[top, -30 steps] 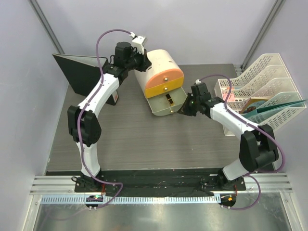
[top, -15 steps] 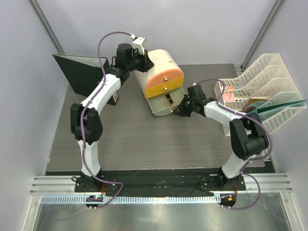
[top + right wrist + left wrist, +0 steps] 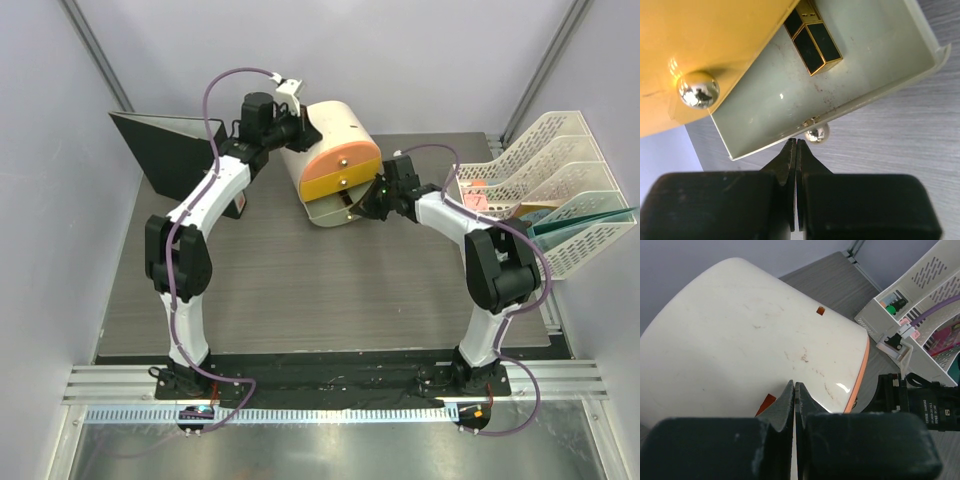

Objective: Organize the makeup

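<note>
Grey table, pale half-open drawer holding probably a black-gold lipstick

Pale lavender walls enclose a dark wood-grain table.

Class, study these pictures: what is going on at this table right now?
The left pincer, shut, appears to rest on top of the cream box. The right pincer, also shut, has its tips at the knob of the bottom drawer, which stands partly open with a black-gold lipstick lying inside.
</note>
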Robot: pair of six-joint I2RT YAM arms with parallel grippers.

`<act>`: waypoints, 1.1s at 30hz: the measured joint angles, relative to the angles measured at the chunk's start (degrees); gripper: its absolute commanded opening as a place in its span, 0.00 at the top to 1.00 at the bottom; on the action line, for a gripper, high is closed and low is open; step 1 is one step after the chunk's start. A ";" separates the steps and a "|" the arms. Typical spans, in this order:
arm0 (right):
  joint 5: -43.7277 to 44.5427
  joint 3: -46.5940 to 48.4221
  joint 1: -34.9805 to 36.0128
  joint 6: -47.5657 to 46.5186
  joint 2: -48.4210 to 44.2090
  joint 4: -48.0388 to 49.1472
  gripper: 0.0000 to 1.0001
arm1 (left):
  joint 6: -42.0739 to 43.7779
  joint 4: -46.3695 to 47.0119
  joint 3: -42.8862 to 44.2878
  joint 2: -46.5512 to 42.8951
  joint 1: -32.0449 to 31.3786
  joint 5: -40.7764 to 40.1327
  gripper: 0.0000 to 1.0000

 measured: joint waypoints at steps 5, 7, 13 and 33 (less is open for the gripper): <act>0.09 1.25 0.00 0.02 2.78 0.66 0.99 | -0.09 0.39 -0.13 -0.04 -0.44 0.55 1.00; -0.15 1.73 0.00 0.15 3.91 0.52 0.99 | -0.09 0.55 -0.15 -0.04 -0.55 0.72 1.00; 0.31 6.32 -0.13 0.28 7.69 0.74 0.99 | -0.04 0.57 -0.20 -0.07 -0.59 0.94 1.00; 1.11 17.57 0.63 1.25 15.06 -0.50 0.99 | 0.92 0.09 -0.79 -0.74 -0.61 0.94 1.00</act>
